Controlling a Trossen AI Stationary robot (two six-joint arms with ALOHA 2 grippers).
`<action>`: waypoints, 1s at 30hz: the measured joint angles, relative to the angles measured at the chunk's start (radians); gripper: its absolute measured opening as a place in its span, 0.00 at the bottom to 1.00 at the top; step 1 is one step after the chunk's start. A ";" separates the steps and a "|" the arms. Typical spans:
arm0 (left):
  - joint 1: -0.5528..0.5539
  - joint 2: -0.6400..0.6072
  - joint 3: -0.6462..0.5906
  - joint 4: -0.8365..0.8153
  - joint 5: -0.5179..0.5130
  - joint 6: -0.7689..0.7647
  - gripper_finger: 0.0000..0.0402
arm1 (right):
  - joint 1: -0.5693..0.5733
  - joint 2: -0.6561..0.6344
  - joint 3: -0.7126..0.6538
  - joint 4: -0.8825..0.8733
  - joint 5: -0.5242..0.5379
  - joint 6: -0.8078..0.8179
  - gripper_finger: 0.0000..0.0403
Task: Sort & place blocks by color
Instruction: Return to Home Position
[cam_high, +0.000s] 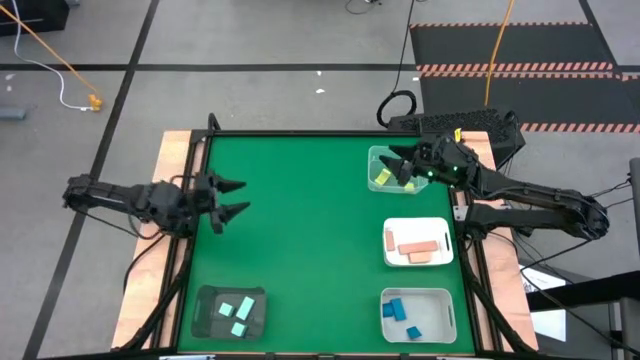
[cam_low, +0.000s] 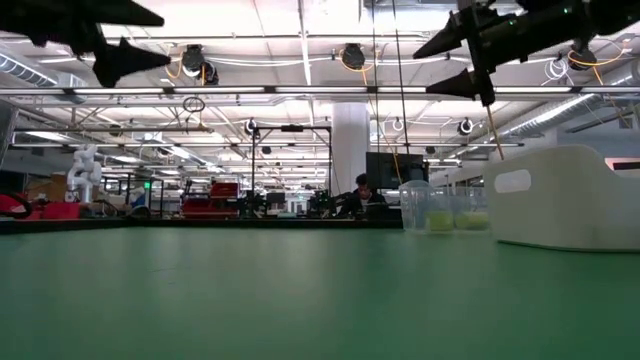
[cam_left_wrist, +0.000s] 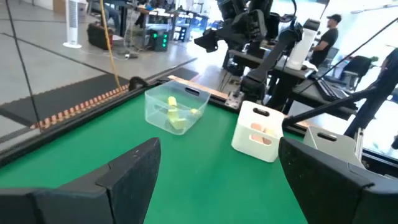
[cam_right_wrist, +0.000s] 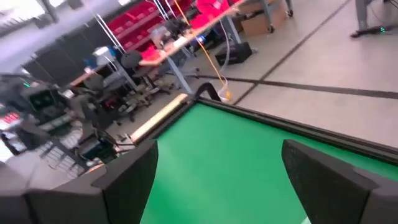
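The blocks lie sorted in four trays on the green table. Yellow blocks (cam_high: 383, 177) lie in a clear tray (cam_high: 386, 153) at the far right, salmon pink blocks (cam_high: 418, 249) in a white tray (cam_high: 417, 224), blue blocks (cam_high: 397, 310) in a white tray (cam_high: 418, 294) at the near right, and mint green blocks (cam_high: 238, 311) in a dark tray (cam_high: 207, 303) at the near left. My left gripper (cam_high: 232, 199) is open above the table's left side, holding nothing. My right gripper (cam_high: 399, 165) is open, level above the clear tray, and it too holds nothing.
The middle of the green table (cam_high: 300, 220) is bare. A black rim (cam_high: 170, 160) frames the table. In the low view a person sits far off in the room behind the table.
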 joint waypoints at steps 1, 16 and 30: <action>0.000 0.000 -0.033 0.041 0.003 0.000 0.81 | 0.008 0.000 -0.026 0.045 0.000 0.005 0.83; 0.000 0.000 -0.353 0.478 0.073 0.007 0.81 | 0.135 -0.001 -0.478 0.979 -0.001 -0.019 0.83; 0.001 0.001 -0.376 0.465 0.073 0.054 0.80 | 0.147 -0.002 -0.580 0.996 0.004 -0.001 0.83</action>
